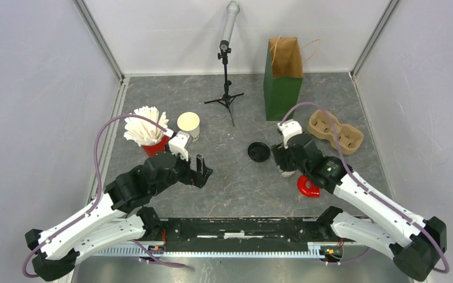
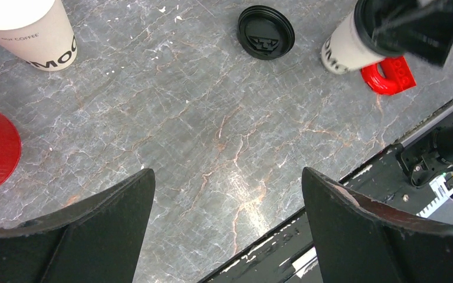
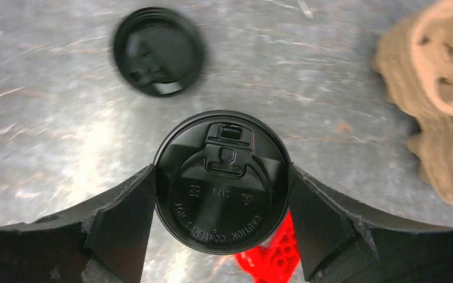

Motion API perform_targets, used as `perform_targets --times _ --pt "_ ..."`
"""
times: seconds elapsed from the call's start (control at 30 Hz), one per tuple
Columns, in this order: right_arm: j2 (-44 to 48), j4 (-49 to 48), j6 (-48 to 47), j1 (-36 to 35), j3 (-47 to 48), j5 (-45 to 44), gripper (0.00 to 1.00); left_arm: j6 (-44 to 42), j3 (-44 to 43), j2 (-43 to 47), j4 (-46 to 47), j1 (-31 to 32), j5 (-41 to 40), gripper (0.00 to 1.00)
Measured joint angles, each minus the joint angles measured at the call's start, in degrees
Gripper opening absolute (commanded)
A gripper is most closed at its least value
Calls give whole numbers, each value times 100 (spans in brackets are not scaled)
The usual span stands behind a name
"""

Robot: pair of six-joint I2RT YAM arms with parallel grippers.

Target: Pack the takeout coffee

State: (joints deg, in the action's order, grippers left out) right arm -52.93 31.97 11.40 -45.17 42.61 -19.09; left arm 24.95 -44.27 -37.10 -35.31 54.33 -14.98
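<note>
The takeout coffee [image 3: 221, 183], a cream cup with a black lid, sits between the fingers of my right gripper [image 3: 220, 197]. Both fingers press the lid's rim, so the gripper is shut on it. From above, the right gripper [image 1: 288, 160] covers most of the cup, at table centre-right. The left wrist view shows the cup's cream wall [image 2: 345, 50] leaning slightly under the black gripper. The green paper bag [image 1: 283, 88] stands open at the back. My left gripper [image 1: 203, 171] hovers open at centre-left, with only bare table between its fingers [image 2: 118, 224].
A loose black lid [image 1: 259, 151] lies left of the held cup. An open lidless cup [image 1: 189, 124] and a red cup of white sticks [image 1: 147, 132] stand at left. The brown carrier [image 1: 334, 131] lies right of the bag, a red part [image 1: 308, 187] near the cup, and a tripod [image 1: 227, 94] at the back.
</note>
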Motion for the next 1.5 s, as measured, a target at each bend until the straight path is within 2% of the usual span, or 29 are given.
perform_targets --times 0.17,0.33,0.43,0.5,0.53,1.0,1.13,1.33,1.5 --pt "-295 -188 -426 1484 76 367 77 -11 0 -31 -116 0 0 100" --pt "-828 -660 -656 2404 142 990 79 -15 0 -37 -236 0 -2 100" --pt "-940 -870 -702 2629 144 1185 84 -20 0 -35 -236 0 -2 100" --pt "-964 -914 -704 2677 144 1252 96 -22 0 -35 -236 0 0 100" --pt "-966 -914 -710 2682 144 1266 98 -24 0 -35 -236 0 0 100" --pt "-623 -422 -675 2680 754 1257 98 -188 -4 -142 -297 0 -151 100" --pt "-422 -494 -632 2463 796 1425 88 -188 -9 -118 -367 0 -258 99" --pt "-461 -1069 -374 1189 476 1515 67 -192 -11 140 -376 0 -284 98" --pt "-951 -1639 -356 540 175 1526 52 -192 -11 302 -367 0 -334 95"
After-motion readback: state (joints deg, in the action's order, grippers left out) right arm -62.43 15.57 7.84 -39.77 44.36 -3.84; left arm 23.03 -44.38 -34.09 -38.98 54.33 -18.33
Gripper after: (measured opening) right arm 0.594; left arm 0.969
